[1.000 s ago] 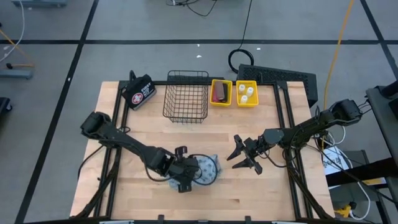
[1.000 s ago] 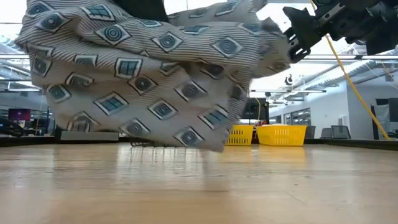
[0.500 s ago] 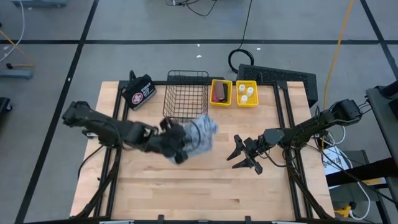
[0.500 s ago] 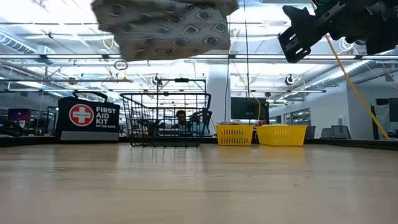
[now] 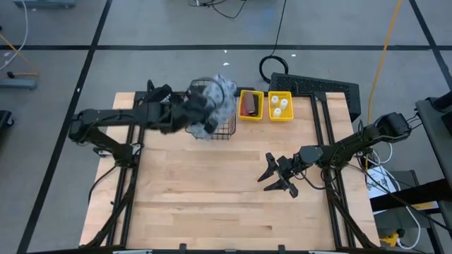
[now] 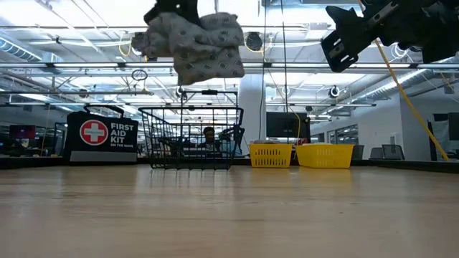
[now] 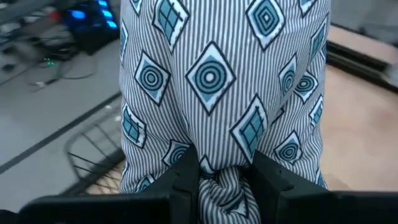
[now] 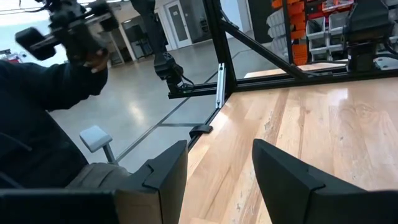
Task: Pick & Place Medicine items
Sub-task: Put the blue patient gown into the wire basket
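Note:
The blue-grey patterned pouch (image 5: 217,97) hangs in the air over the black wire basket (image 5: 212,127) at the table's far edge, and it fills the left wrist view (image 7: 217,87). My left gripper (image 5: 200,113) is shut on it. In the low view the pouch (image 6: 197,43) hangs well above the basket (image 6: 190,136). Three white bottles (image 5: 280,106) stand in the right yellow bin. A brown bar and a pink roll (image 5: 249,104) lie in the left yellow bin. My right gripper (image 5: 277,176) hovers open over the table's right middle, touching nothing. My left gripper pinches a bunched fold of the pouch's cloth (image 7: 222,179) between its two fingers (image 7: 186,180). The arm reaches in from the table's left. The pouch is lifted clear and sags beyond and below the fingers, slack, above the basket.
The black first-aid bag (image 6: 100,136) stands at the far left corner, partly under my left arm in the high view. Two yellow bins (image 6: 301,154) sit right of the basket. Bare wood (image 5: 212,197) covers the near half. A person in dark clothing (image 8: 37,124) is at the table's near side.
My left gripper, shut on the pouch throughout, has carried it from low over the table's near middle up and toward the far edge, until it hangs over the basket. The pouch has stayed lifted clear. My right arm has kept still.

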`<action>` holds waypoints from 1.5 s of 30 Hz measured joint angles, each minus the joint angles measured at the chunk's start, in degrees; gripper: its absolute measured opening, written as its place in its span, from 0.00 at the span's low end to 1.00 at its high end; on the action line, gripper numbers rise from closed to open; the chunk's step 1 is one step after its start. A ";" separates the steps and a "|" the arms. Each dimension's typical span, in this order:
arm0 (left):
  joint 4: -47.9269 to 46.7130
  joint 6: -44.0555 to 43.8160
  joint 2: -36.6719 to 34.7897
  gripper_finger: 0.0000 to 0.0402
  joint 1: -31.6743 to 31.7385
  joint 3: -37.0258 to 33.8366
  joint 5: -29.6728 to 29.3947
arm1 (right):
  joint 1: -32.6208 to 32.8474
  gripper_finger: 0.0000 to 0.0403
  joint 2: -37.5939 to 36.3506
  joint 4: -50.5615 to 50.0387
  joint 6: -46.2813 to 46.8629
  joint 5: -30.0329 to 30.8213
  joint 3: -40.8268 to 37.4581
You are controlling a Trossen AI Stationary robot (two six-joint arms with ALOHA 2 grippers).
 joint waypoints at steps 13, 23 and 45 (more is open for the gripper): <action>2.83 -0.11 8.55 0.21 16.05 0.11 -3.03 | -0.02 0.42 0.00 -0.15 -1.11 0.00 0.00; 2.88 -1.69 20.03 0.21 15.80 0.09 -3.11 | -0.04 0.42 0.00 -0.23 -1.29 0.00 0.00; 7.09 -7.60 34.20 0.23 15.47 0.09 8.53 | -0.13 0.42 0.00 -1.57 -1.73 0.09 0.00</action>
